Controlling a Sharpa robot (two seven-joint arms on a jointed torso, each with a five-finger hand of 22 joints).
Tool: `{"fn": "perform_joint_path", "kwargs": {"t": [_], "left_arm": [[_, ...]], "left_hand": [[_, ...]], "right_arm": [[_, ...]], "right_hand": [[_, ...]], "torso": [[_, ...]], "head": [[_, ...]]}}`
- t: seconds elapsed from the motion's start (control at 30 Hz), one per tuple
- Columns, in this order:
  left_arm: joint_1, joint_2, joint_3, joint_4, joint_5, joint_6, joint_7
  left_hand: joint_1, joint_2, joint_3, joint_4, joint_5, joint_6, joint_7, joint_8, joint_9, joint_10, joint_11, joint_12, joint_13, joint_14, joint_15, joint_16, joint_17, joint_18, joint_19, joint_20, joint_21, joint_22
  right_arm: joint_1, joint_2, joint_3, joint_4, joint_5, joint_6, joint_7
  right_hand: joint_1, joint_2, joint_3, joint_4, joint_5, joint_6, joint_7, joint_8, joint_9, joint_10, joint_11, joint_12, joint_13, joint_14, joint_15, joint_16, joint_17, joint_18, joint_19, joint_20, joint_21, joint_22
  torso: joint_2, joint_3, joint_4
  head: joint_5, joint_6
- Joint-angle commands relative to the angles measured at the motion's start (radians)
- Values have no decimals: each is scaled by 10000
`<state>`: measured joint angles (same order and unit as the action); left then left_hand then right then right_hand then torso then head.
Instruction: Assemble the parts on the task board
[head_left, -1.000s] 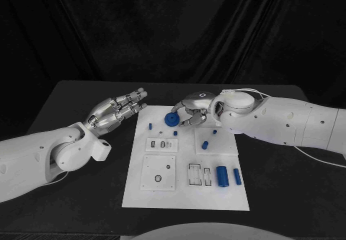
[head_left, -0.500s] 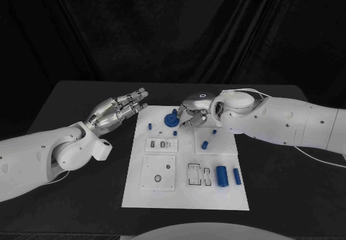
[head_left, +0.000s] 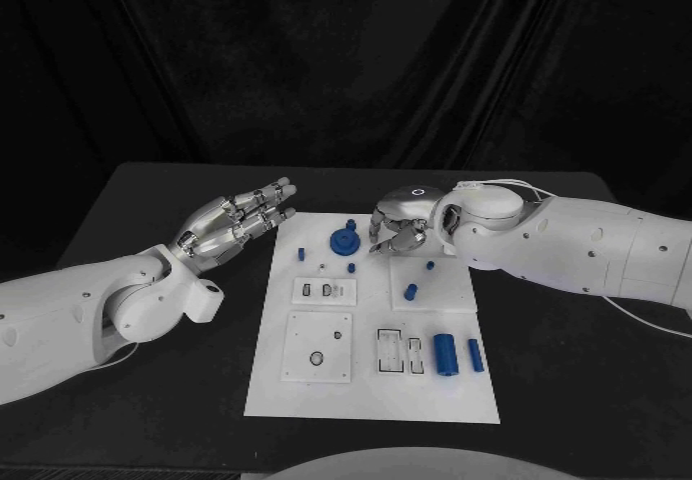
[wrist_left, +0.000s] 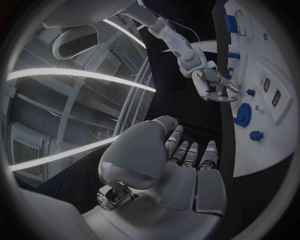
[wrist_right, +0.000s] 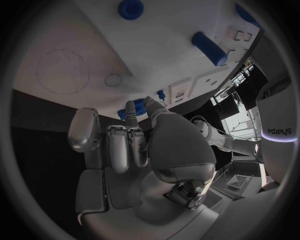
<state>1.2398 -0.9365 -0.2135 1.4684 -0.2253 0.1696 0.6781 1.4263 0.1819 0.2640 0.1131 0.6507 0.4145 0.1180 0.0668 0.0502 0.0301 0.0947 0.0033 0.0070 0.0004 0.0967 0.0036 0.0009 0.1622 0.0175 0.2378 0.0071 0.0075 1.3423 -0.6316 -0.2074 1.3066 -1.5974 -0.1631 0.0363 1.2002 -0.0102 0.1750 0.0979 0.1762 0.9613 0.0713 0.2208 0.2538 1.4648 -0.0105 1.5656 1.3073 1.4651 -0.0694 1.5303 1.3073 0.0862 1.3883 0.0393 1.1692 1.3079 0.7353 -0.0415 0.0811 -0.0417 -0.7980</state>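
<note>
The right robot hand hangs over the far end of the board, fingers curled, holding nothing — a blue gear stands just beside its fingertips. The left robot hand hovers off the board's edge over the table, fingers extended together.

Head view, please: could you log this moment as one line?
right hand: empty, beside blue gear | blue gear: on task board, far end | left hand: open, off board
</note>
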Motion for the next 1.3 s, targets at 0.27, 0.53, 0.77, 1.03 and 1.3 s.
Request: {"fn": "perform_joint_path", "kwargs": {"t": [0.27,0.53,0.77,1.03,1.3], "left_arm": [[-15,-36,8,22,19,86,842],[-18,-18,7,30,19,67,828],[-31,-39,7,21,19,52,819],[-51,65,7,27,19,109,839],[-66,82,7,-2,19,112,836]], "left_hand": [[-65,-18,82,9,46,1,53,33,-3,4,47,49,16,-4,93,-36,-9,189,8,103,44,16],[-69,-21,92,6,46,27,55,40,1,10,48,51,18,-4,107,-36,-9,190,12,107,47,17],[-69,-21,92,6,46,27,55,40,1,10,48,51,18,-4,107,-36,-9,190,12,107,47,17],[-74,-25,106,2,45,25,58,44,1,5,50,50,16,-4,122,-36,-9,191,12,112,46,17],[-77,-23,119,0,47,18,59,44,0,7,50,50,17,-4,138,-36,-9,192,11,116,45,16]], "right_arm": [[650,-1426,3,1542,-15,-1131,-234],[932,-2915,-1,2739,17,-1593,-387],[649,-3907,-5,3009,54,-1896,-476],[102,-4533,-9,2879,7,-2575,-544],[-164,-4614,-10,2661,-57,-2818,-583]], "right_hand": [[207,-22,-82,2,72,-1447,13,-612,24,340,-26,-534,1996,624,2,-729,1523,196,-393,55,-1192,769],[234,-79,-106,7,43,-1518,-1,-699,-19,578,-49,-348,2194,729,-24,-504,1739,119,-177,32,-816,916],[286,-147,-181,132,-62,-1970,-95,-1072,-294,841,-141,-137,2417,812,-112,-386,1849,22,146,-54,-340,1138],[352,-260,-297,276,-167,-1902,-131,-1076,-408,1060,-187,52,2635,966,-168,72,2298,-104,455,-116,299,1415],[383,-309,-339,327,-199,-1752,-118,-995,-390,1060,-181,52,2635,965,-168,64,2289,-110,476,-123,325,1449]], "torso": [[2,-10,-25],[9,-12,-50],[-12,9,-8],[2,38,-47],[-19,-3,-60]], "head": [[-22,-32],[63,39],[-29,31],[16,59],[-25,16]]}}
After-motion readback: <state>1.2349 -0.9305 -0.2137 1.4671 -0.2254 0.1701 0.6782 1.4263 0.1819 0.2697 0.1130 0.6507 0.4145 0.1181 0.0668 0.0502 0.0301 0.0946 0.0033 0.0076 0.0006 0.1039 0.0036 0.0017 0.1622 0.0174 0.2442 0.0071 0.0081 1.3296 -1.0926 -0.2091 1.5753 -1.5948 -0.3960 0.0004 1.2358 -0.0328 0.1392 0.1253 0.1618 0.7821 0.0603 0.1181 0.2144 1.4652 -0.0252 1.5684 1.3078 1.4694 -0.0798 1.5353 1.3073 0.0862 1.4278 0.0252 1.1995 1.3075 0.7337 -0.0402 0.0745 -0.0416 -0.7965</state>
